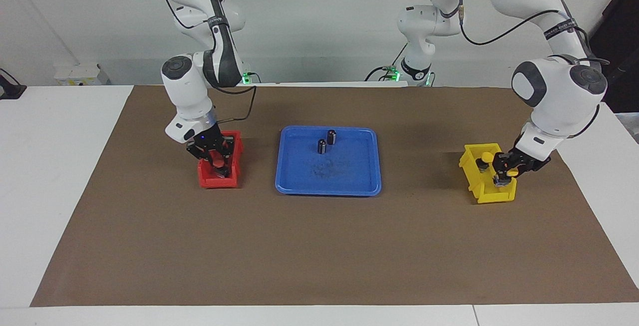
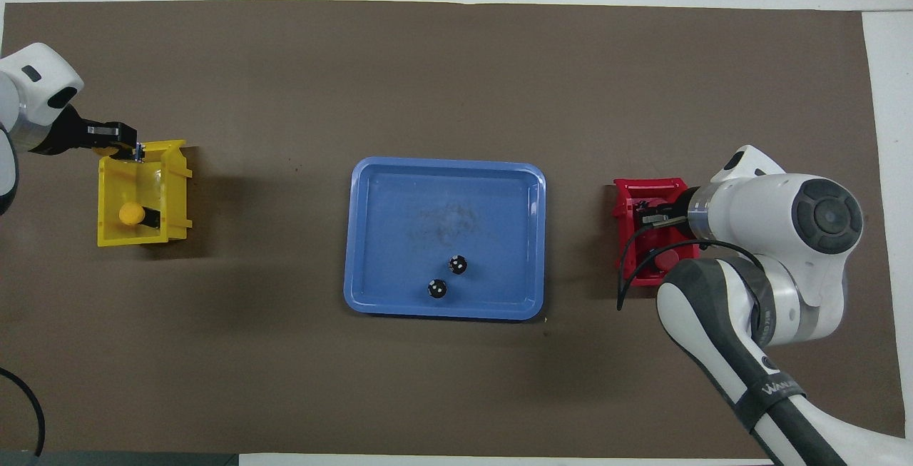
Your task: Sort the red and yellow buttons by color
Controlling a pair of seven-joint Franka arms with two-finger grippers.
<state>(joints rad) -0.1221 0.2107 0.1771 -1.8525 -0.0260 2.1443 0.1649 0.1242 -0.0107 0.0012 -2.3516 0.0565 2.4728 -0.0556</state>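
Observation:
My right gripper (image 1: 217, 160) is down inside the red bin (image 1: 214, 182), opening to let go of a red button (image 1: 218, 163). In the overhead view another red button (image 2: 667, 259) lies in the red bin (image 2: 645, 185), toward the end nearer to the robots. My left gripper (image 1: 505, 172) is over the yellow bin (image 1: 472, 171), at the end farther from the robots, shut on a yellow button (image 1: 511, 171). A second yellow button (image 1: 485, 157) lies on its side in that bin and also shows from overhead (image 2: 130, 214).
A blue tray (image 1: 299, 181) lies mid-table between the two bins. Two dark capless cylinders (image 1: 332, 137) (image 1: 322, 146) stand in it near the edge closest to the robots. Brown paper covers the table around them.

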